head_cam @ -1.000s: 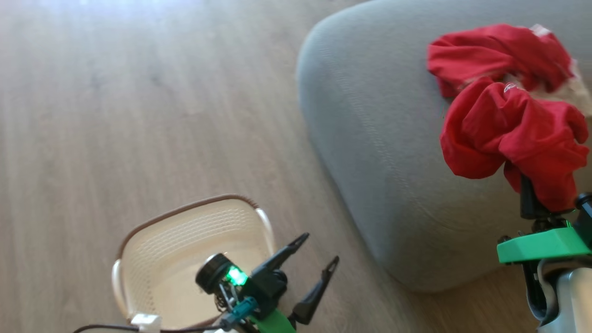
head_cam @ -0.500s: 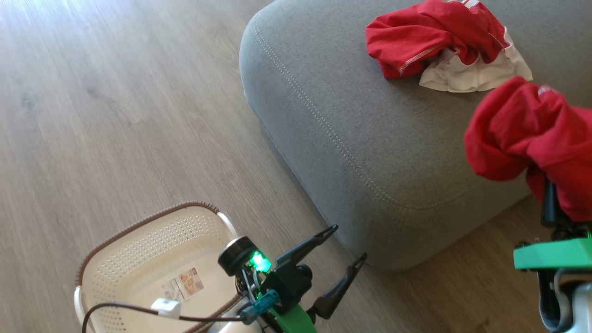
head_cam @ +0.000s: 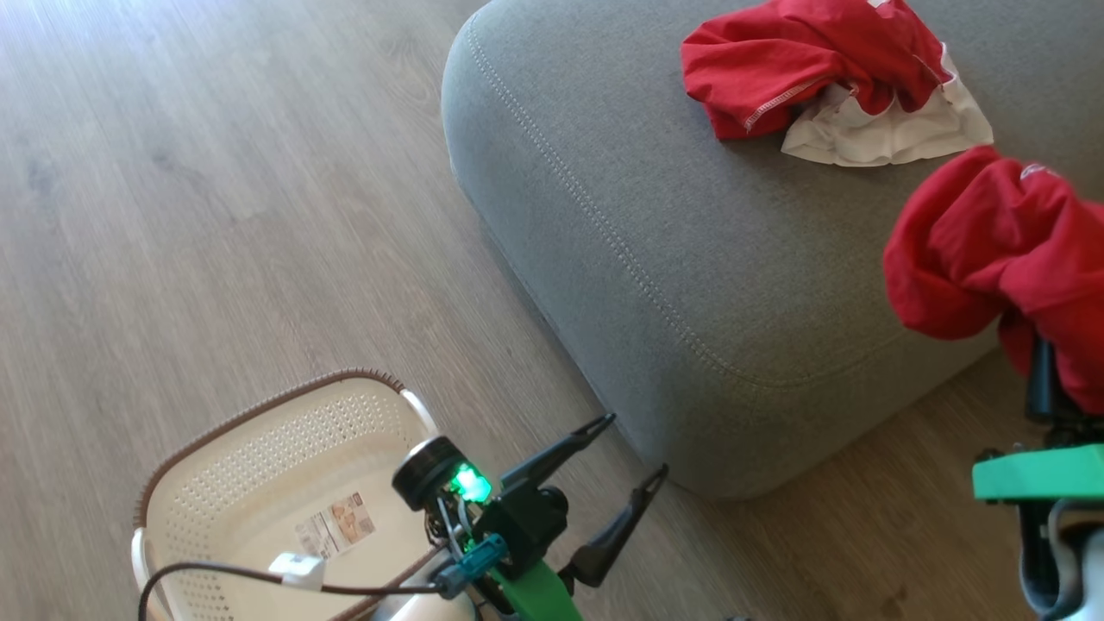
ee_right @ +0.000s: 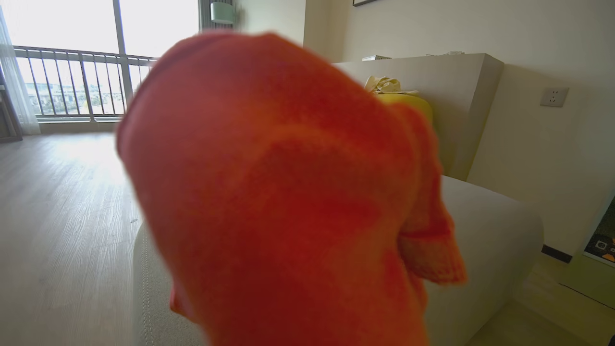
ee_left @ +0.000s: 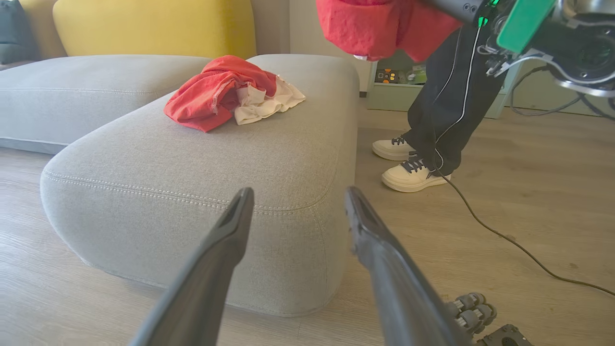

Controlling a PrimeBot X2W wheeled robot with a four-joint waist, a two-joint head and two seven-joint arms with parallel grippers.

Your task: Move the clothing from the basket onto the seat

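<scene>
**Red garment pinched above the seat's near corner**

A bunched red garment (head_cam: 983,246) hangs at the right edge of the head view, draped over the tips of the right gripper (head_cam: 1044,384). The gripper's dark fingers are pressed together on the cloth, most of their length buried in it. The bundle is in front of the right end of the grey seat (head_cam: 655,259); whether it touches the cushion cannot be told. In the right wrist view the same cloth is a blurred orange-red mass close to the lens.

A second red garment (head_cam: 793,65) lies crumpled on the seat at the top of the head view, with a white fabric piece (head_cam: 871,134) showing at its lower right edge.

The basket (head_cam: 259,410) stands on the wooden floor (head_cam: 216,216) at the lower left, well apart from the seat, with a label (head_cam: 336,524) on its floor.

The left gripper (head_cam: 636,445) sits at bottom centre, fingers spread wide and holding nothing, pointing toward the seat's near corner (the left wrist view looks straight at that stitched edge). To the upper right of that view a person's dark trouser leg (ee_left: 451,105) and white shoes (ee_left: 408,175) stand on the floor.
</scene>
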